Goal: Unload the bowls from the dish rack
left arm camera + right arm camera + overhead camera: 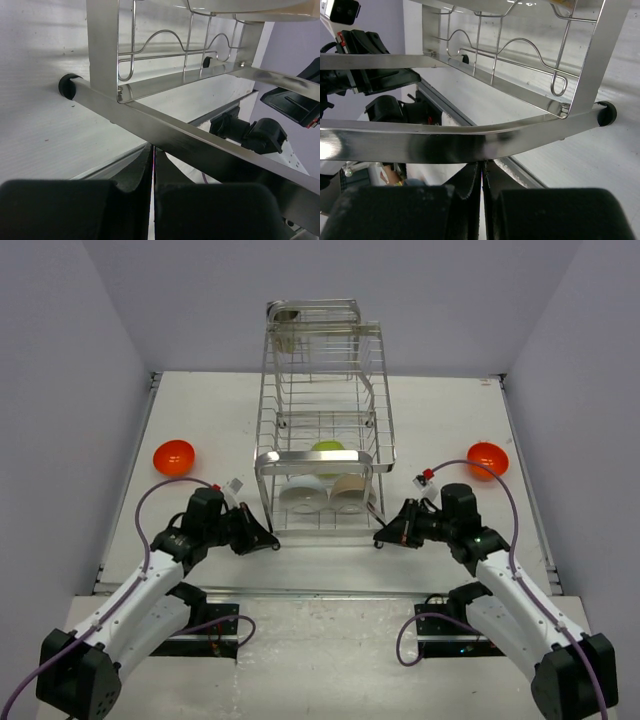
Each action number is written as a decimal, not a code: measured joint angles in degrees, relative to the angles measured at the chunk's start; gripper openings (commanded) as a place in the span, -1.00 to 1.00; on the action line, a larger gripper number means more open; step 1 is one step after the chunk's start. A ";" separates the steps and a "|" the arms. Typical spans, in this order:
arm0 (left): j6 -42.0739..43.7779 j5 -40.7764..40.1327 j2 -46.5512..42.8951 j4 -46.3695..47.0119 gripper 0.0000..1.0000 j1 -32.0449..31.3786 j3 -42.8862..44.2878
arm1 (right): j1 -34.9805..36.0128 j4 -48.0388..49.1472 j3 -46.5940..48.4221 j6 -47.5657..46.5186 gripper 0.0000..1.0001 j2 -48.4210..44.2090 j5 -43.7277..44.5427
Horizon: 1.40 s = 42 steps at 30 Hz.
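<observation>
The chrome wire dish rack [325,420] stands mid-table. On its lower tier sit a white bowl [303,495] and a beige bowl [351,490], with a lime-green bowl [327,450] behind them. One orange bowl [173,457] lies on the table to the rack's left, another orange bowl [487,459] to its right. My left gripper [272,541] [153,150] is shut and empty, its tips at the rack's front left leg. My right gripper [383,539] [483,165] is shut and empty too, its tips at the front right leg.
A metal cup [287,313] hangs at the rack's top back. Black rubber feet [67,85] [606,112] hold the rack on the white table [200,400]. Grey walls close in the left, right and back. Each wrist view shows the other arm beyond the rack's leg.
</observation>
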 measured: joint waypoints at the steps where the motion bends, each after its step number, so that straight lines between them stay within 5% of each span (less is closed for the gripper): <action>1: 0.04 0.00 0.76 0.50 -1.00 0.00 0.00 | 0.00 0.37 0.07 -0.02 -1.00 0.92 0.02; 30: 3.06 -2.97 15.52 5.25 -1.00 0.59 5.18 | -0.02 3.02 5.68 -5.09 -1.00 11.30 2.03; 42: 3.26 -8.41 -2.32 -0.87 -1.00 -0.42 10.64 | -0.07 -8.39 11.10 -8.52 -1.00 -5.44 6.78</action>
